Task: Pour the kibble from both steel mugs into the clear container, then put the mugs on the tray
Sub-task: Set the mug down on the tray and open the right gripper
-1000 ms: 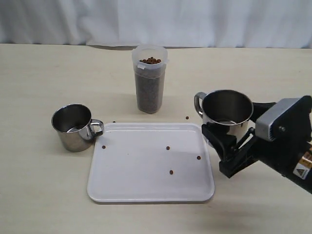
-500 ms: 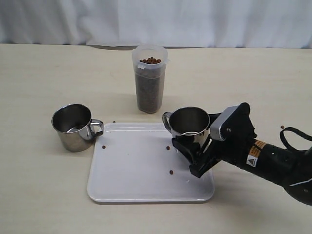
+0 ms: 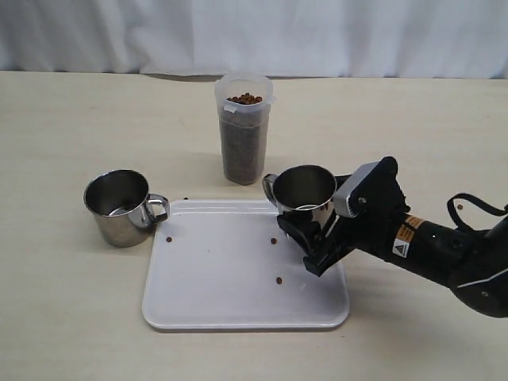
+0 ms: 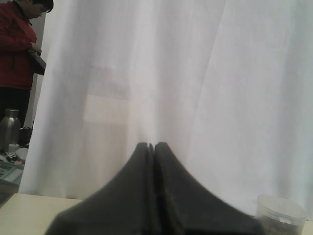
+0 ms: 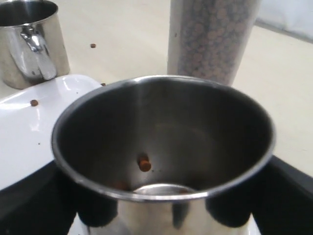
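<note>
From the exterior: looking down on the table (image 3: 63, 317) from above and well back, facing the curtain (image 3: 254, 32). From the left wrist: looking level at the curtain, catching only the container (image 4: 279, 210) rim. From the right wrist: looking very near into one mug (image 5: 195, 127), sharing container, second mug (image 5: 29, 44) and tray (image 5: 19, 132) with the exterior.

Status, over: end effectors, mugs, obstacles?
Right end effector grips steel mug at tray. Left end effector shut, empty. Second mug beside tray. Stray kibble on tray.
</note>
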Motion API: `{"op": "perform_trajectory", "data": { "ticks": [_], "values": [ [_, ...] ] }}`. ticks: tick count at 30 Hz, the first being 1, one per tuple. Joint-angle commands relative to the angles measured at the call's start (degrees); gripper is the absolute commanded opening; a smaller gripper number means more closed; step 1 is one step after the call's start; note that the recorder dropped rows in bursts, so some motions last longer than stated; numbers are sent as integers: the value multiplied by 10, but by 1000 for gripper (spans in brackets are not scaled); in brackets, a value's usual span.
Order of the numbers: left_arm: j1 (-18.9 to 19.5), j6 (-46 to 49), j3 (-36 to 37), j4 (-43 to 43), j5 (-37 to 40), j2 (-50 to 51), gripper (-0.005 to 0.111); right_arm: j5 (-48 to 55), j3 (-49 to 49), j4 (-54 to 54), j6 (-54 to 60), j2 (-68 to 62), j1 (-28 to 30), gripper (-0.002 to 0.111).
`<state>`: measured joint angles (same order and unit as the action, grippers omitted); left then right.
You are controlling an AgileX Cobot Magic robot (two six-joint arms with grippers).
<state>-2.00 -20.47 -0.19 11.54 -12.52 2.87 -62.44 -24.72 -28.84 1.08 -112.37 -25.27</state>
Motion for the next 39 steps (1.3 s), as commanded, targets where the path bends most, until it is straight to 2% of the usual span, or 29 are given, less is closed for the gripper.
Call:
{"op": "perform_trajectory", "data": {
  "ticks": [1,4,17,29,39],
  "values": [
    [-3,-2,2,-3,3,-3,0,46,-29,-40,-11,0,0,5],
    [-3,-2,2,-3,3,-3,0,85,-53,-78,-44,0,0,5],
    [-3,-2,2,-3,1,-3,0,86,-55,-78,-47,-1,0,7],
    [-3,-2,2,-3,1,-3,0,86,-55,-78,-47,-1,0,49],
    [-3,-2,2,-3,1,-3,0,92,-55,-80,-45,-1,0,69]
  ]
}}
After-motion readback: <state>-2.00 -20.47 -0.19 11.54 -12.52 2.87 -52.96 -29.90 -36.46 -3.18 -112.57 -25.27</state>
